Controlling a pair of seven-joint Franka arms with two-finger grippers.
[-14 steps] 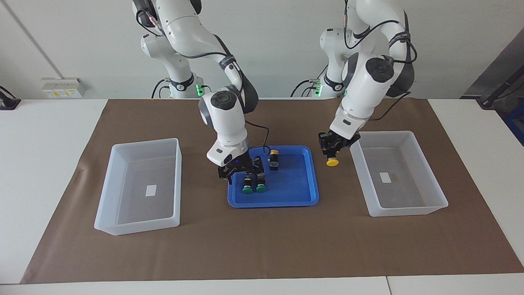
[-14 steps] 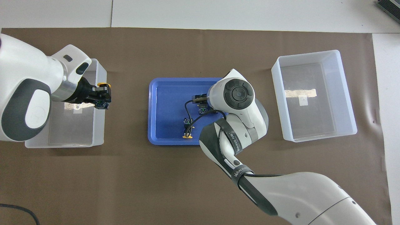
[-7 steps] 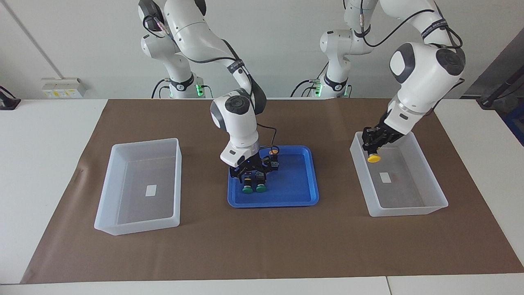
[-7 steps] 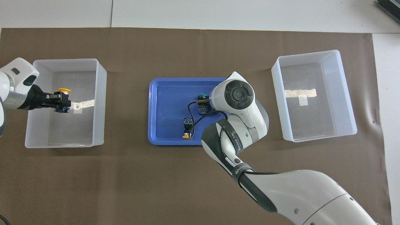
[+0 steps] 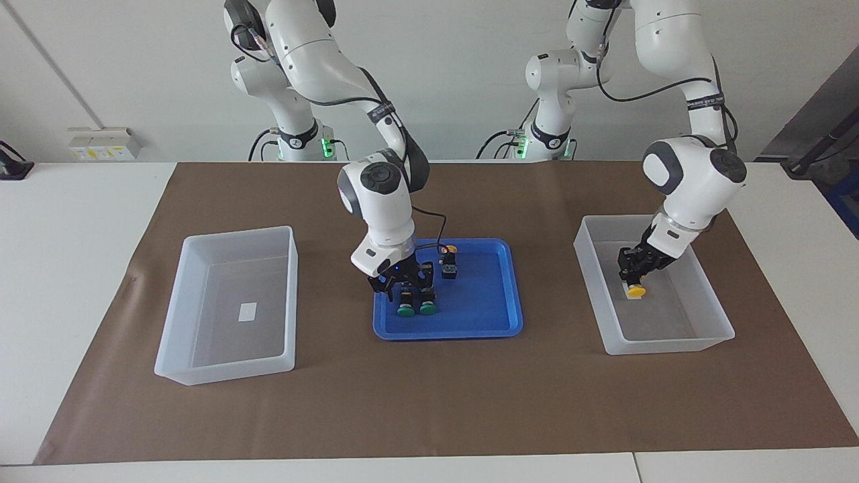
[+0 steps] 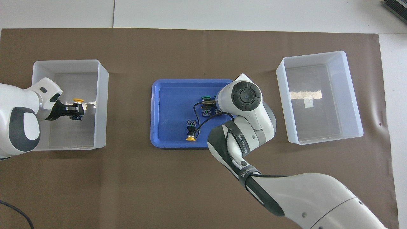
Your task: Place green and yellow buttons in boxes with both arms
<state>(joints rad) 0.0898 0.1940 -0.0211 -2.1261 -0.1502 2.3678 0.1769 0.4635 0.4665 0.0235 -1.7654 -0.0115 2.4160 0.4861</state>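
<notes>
My left gripper [image 5: 634, 274] [image 6: 73, 110] is low inside the box [image 5: 664, 343] [image 6: 101, 105] at the left arm's end of the table, shut on a yellow button [image 5: 636, 290] [image 6: 77, 100] that hangs just above the box floor. My right gripper [image 5: 402, 283] is down in the blue tray [image 5: 483, 302] [image 6: 171, 108], right over two green buttons [image 5: 405, 307] [image 5: 427, 305] that stand side by side. In the overhead view its wrist hides it, and one green cap [image 6: 206, 97] shows. A second yellow button [image 5: 448, 261] [image 6: 190, 130] lies in the tray.
The other box [image 5: 225, 369] [image 6: 324, 138], at the right arm's end of the table, holds only a small white label. A brown mat [image 5: 429, 402] covers the table. A black cable loops from the right wrist over the tray.
My left gripper carried the yellow button from beside the tray over the box wall and down into the box. My right gripper stayed over the green buttons, shifting slightly.
</notes>
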